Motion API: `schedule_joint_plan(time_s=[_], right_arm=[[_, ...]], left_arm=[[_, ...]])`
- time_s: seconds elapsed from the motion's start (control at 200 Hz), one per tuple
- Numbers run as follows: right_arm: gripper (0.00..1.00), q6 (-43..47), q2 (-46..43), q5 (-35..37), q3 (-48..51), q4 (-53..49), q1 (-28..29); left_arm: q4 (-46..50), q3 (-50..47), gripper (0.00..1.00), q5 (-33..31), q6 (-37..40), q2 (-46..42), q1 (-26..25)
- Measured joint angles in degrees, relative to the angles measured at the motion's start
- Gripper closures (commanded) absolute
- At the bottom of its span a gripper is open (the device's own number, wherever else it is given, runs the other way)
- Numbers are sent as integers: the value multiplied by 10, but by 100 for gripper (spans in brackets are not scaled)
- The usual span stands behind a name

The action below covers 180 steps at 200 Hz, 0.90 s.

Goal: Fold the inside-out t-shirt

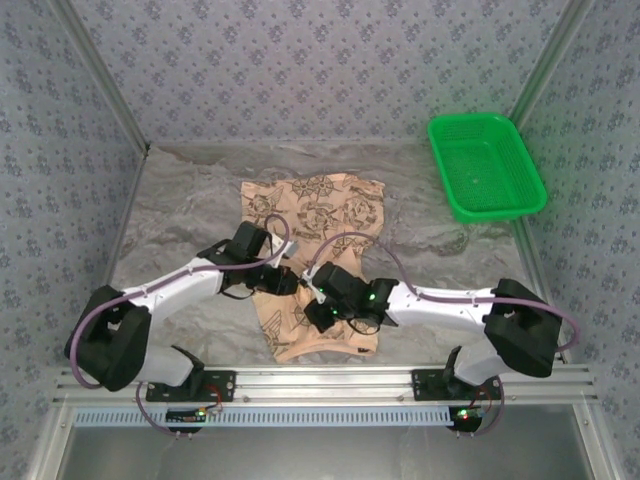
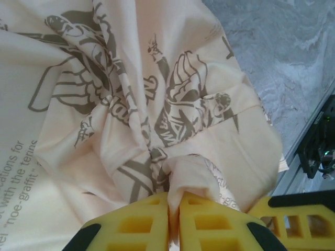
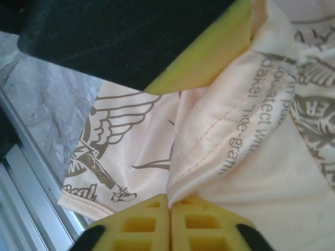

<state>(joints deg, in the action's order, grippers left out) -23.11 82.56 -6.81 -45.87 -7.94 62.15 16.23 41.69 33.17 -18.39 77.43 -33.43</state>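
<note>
With your left claw and right claw each clenched on the soft peach-tan emblem-printed cotton t-shirt, move them evenly together so the fold lands flat.

Basket sits behind-right of t-shirt (apparently apart).

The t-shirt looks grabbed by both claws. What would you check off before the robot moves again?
1. Cloth in left gripper: ok, shut on a bunched fold of the t-shirt.
2. Cloth in right gripper: ok, a stitched edge runs into its closed fingers.
3. Room between grippers: not ok, they crowd together over the shirt's middle.
4. Cloth flat: not ok, wrinkles radiate from the left grip.
5. Clear of the green basket: ok, it sits apart at the far right.
</note>
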Motion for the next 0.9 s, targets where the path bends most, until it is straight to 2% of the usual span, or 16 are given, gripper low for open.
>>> schedule_joint_plan(time_s=[0.165, 0.25, 0.34, 0.385, 0.425, 0.515, 0.625, 0.74, 0.9], right_arm=[[98, 10, -30, -86, 0, 9, -45], [93, 26, -34, -127, 0, 14, -57], [84, 37, -7, -150, 0, 15, -55], [72, 42, 16, -153, 0, 15, -52], [64, 44, 39, -151, 0, 14, -50], [61, 40, 70, -144, 0, 4, -46], [58, 44, 60, -130, 0, -6, -47], [56, 56, 14, -81, -8, -47, -51], [59, 73, -35, 7, -44, -102, -51]], left_arm=[[-2, 0, 88, 18, -4, -27, 0], [-2, -2, 88, 19, -4, -34, 0], [-4, -20, 88, 16, -4, -47, 2], [-4, -32, 87, 12, -4, -52, 5], [-3, -45, 84, 5, -7, -53, 8], [3, -68, 81, -14, -16, -58, 15], [9, -85, 81, -39, -27, -79, 23], [17, -95, 81, -63, -40, -114, 38], [16, -114, 74, -82, -73, -136, 68]])
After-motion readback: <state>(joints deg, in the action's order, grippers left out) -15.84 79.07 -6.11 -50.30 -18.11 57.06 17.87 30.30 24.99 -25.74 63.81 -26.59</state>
